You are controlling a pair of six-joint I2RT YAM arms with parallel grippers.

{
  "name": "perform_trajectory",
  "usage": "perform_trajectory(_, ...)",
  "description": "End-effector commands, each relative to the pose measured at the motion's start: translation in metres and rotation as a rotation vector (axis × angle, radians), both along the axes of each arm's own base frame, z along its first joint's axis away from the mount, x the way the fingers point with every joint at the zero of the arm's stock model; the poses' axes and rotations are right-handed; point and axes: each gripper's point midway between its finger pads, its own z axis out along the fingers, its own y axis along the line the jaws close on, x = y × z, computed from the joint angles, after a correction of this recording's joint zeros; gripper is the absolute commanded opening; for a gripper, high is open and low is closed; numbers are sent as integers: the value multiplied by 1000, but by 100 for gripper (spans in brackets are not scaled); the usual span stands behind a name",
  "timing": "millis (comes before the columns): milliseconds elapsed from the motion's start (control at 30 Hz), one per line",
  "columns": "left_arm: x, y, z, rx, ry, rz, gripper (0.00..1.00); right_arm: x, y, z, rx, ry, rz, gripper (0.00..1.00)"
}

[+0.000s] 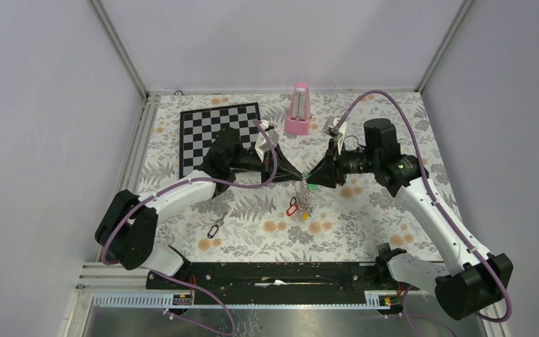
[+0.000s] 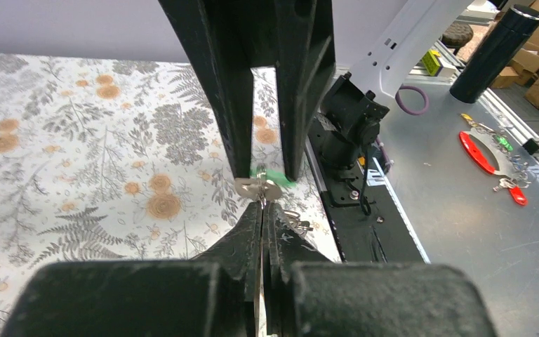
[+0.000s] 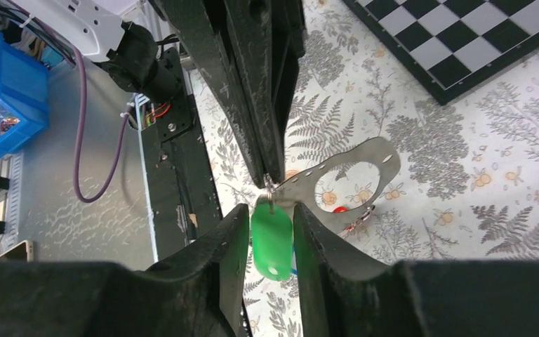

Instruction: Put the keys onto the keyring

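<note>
Top view, centre: both tools meet tip to tip over the table (image 1: 365, 232). Left tool (image 2: 262, 210) is clenched and seems to pinch the thin wire of the keyring (image 1: 302, 199), probably to fix the wire end for threading. Right tool (image 3: 271, 214) is open around the green key's tag. The metal end points at the left tips, so the key's hole is free to meet the wire. The keyring trails just below the tips, with the red key (image 1: 292, 208) and yellow key (image 1: 304, 216) apparently on it already, so the task looks partly done. A loose key (image 1: 215, 228) lies lower left of centre, well apart, likely waiting. Threading needs fine alignment, and the floppy wire could slip off. Chessboard (image 1: 221, 137) and metronome (image 1: 299, 109) sit at upper centre, uninvolved.
</note>
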Motion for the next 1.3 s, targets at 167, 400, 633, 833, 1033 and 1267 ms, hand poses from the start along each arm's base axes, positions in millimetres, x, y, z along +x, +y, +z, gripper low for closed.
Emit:
perform_trajectory(167, -10, 3, 9, -17, -39, -34, 0, -5, 3, 15, 116, -37, 52, 53)
perform_trajectory(400, -13, 4, 11, -23, -39, -45, 0, -9, -4, -10, 60, -54, 62, 60)
perform_trajectory(633, -13, 3, 15, -39, -17, -51, 0, -17, -2, -21, 72, -65, 124, 64)
perform_trajectory(833, -12, 2, 16, -47, -1, -52, 0, -15, 8, -16, 107, -56, 160, 64)
perform_trajectory(1033, -12, 2, 15, -47, 2, -48, 0, -14, 13, -16, 125, -35, 177, 55)
perform_trajectory(1267, -9, 1, 12, -44, 1, -39, 0, -12, 15, -3, 143, -39, 170, 28)
